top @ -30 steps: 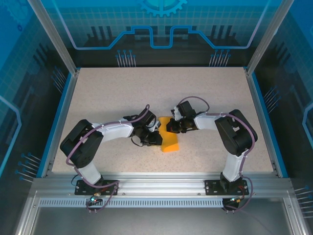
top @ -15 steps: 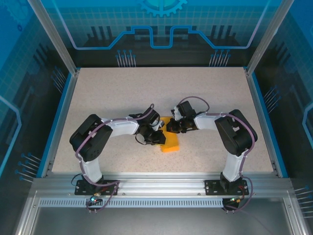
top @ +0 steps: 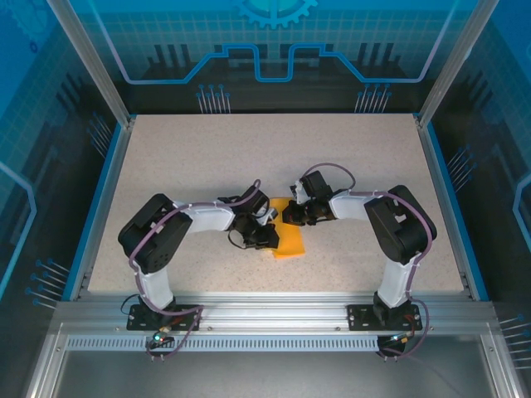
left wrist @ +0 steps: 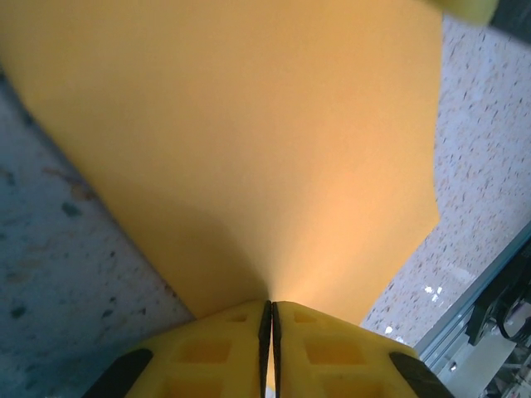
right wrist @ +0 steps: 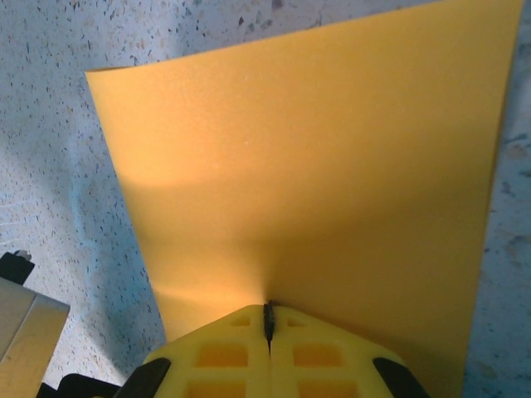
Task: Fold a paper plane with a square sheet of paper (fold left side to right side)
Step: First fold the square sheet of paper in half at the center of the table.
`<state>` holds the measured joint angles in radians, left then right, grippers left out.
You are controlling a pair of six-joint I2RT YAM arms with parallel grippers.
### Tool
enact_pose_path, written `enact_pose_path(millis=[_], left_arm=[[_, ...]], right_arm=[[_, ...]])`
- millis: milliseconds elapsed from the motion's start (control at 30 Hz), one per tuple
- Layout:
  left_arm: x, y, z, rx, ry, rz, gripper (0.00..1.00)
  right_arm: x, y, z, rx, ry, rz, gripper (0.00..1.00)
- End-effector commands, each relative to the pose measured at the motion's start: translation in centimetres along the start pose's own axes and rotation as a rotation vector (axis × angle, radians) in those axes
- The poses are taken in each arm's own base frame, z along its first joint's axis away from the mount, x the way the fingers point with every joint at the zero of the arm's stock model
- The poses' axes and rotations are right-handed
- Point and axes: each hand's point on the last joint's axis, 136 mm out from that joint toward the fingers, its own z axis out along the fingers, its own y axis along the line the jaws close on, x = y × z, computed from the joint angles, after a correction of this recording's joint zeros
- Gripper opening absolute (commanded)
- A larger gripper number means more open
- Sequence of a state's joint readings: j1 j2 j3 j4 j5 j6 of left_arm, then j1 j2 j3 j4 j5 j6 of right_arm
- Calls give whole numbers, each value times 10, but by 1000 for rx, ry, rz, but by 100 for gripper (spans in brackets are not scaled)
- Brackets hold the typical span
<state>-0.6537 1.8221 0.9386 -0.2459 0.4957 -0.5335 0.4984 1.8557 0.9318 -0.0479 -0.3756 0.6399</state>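
The square sheet of paper (top: 292,242) is bright orange and sits at the middle of the table, between the two wrists. My left gripper (top: 270,235) meets its left edge. In the left wrist view the yellow jaws are pressed together at the left gripper (left wrist: 271,305), and the paper (left wrist: 249,149) fans out from between them, lying on the table. My right gripper (top: 289,217) meets the sheet's right edge. In the right wrist view the right gripper (right wrist: 268,308) pinches the paper (right wrist: 315,166) too, and the sheet spreads ahead with a soft bend.
The speckled tabletop (top: 249,157) stretches far behind the paper. An aluminium rail (top: 265,311) runs along the near edge, and it shows past the paper as the rail (left wrist: 489,307) in the left wrist view. Blue frame walls (top: 104,191) bound the sides.
The left arm has come down and its jaws have closed further on the paper's left edge. The right arm has not moved.
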Motion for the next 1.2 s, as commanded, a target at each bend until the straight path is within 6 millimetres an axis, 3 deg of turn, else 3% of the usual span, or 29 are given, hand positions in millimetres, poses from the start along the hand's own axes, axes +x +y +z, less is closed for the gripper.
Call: enact_pose_path(millis=[0,167,333,700,1167], left_arm=[[36,7,-1,-15,101,-7,14],[52,6,3,5,135,2,13],[54,4,2,8,127,10,13],[25,-25,-17,51,-1,78,11],[35,-4,5,1,98,28,11]], right_arm=[[38,-54,14,187,113,100,4],[38,-55,14,187,113,102,4],[39,-56,15,189,116,105,4],[39,-56,13,190,112,102,4],[39,-55,13,189,114,102,4]])
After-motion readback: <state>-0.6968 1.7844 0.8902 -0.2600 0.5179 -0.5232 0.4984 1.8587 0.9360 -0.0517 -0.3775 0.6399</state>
